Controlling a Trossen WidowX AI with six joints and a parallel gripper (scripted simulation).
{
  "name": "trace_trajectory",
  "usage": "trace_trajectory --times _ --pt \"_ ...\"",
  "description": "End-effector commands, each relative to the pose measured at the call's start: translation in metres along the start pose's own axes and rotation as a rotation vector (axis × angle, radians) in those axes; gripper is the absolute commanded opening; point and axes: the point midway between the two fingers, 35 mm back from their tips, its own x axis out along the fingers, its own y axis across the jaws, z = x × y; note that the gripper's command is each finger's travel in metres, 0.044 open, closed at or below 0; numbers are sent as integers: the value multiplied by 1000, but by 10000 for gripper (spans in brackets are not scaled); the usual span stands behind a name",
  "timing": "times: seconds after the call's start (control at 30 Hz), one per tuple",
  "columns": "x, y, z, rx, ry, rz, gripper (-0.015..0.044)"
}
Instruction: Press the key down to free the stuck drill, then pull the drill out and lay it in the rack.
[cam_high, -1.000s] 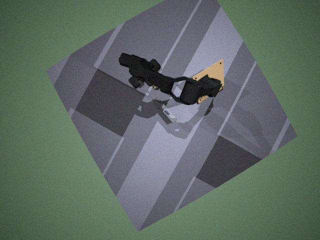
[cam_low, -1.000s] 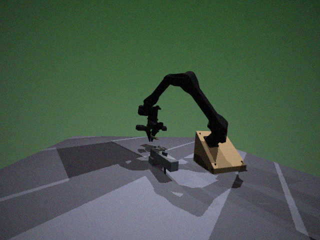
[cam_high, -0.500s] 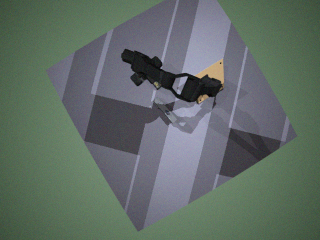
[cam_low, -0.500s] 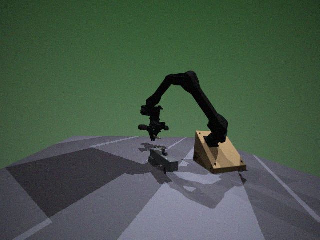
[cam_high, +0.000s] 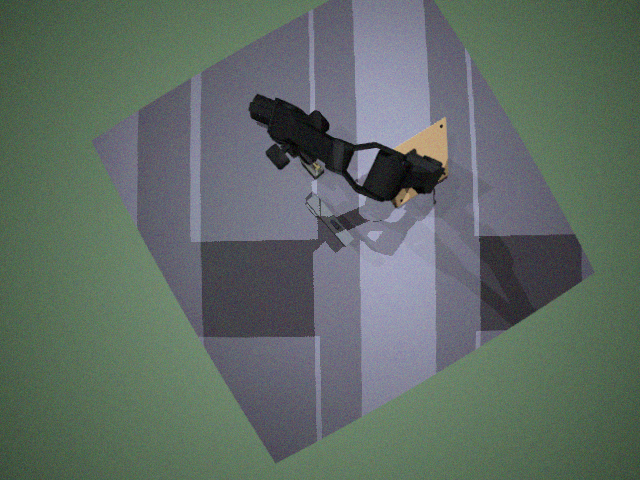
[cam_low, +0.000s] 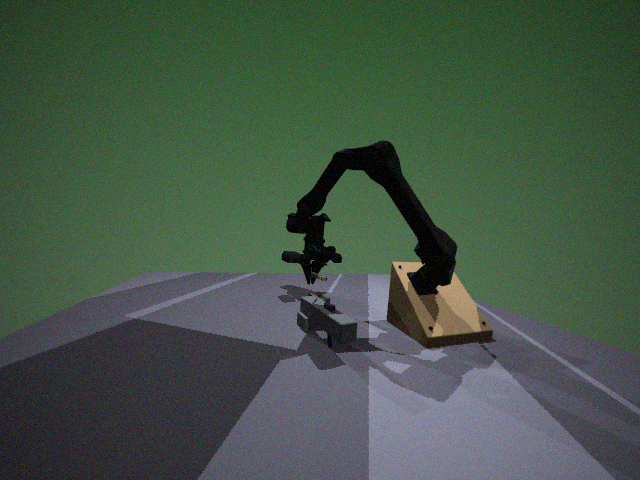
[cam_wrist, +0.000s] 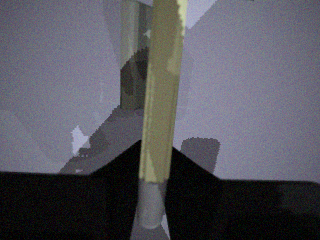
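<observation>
My gripper (cam_low: 311, 281) (cam_wrist: 152, 146) is shut on the drill, a pale yellow rod (cam_low: 321, 278) (cam_wrist: 162, 90) with a grey end, and holds it in the air, roughly level. The small grey-green grooved rack (cam_wrist: 131, 30) lies below, just left of the drill and nearly parallel to it in the wrist view; the drill hides its right side. In the top view the rack (cam_high: 310, 169) shows partly beside the arm. The grey housing (cam_high: 343, 238) (cam_low: 342, 327) stands apart from the drill, with the dark key (cam_high: 335, 223) (cam_low: 329, 305) on its top. How far the key is down I cannot tell.
The wooden wedge base (cam_high: 433, 142) (cam_low: 409, 304) carries the arm at the right. The housing stands between the gripper and the front in the exterior view. Shadows and light bands cross the table (cam_high: 258, 403) (cam_low: 289, 423).
</observation>
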Motion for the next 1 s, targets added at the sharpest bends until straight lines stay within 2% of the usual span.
trace_trajectory --times 0.0,0.97 --pt "4 7 4 1 -7 7 0" --pt "31 5 5 0 -8 6 0"
